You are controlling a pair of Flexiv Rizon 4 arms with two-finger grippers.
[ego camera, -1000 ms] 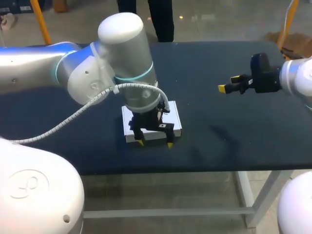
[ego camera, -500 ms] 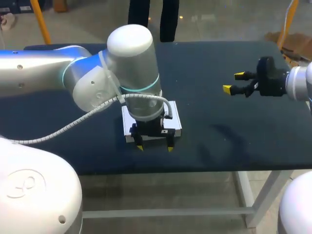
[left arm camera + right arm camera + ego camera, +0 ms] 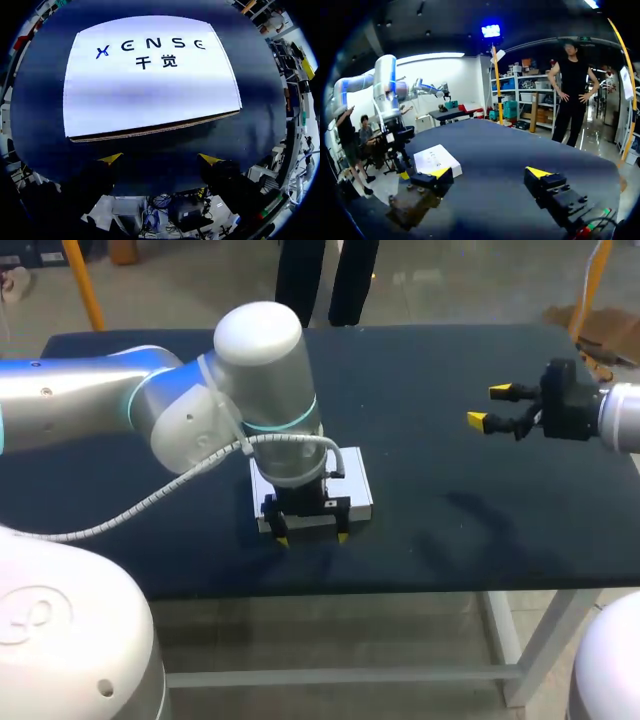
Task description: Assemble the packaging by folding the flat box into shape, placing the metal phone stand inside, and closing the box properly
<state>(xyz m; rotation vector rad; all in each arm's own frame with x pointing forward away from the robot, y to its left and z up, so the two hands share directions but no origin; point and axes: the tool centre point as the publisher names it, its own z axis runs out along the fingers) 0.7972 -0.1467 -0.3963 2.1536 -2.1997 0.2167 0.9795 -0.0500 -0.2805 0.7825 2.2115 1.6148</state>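
Flat white cardboard box (image 3: 150,75) could be pushed away, not lifted, by spread left gripper (image 3: 160,159) at its edge.

The flat white cardboard box (image 3: 357,478) is lettered in dark blue. The black left gripper (image 3: 312,538) and right gripper (image 3: 490,406) are tipped yellow.

A robotics lab; left arm (image 3: 90,410) and right arm (image 3: 622,418) (both grey-white, industrial) at a dark worktable (image 3: 420,440)
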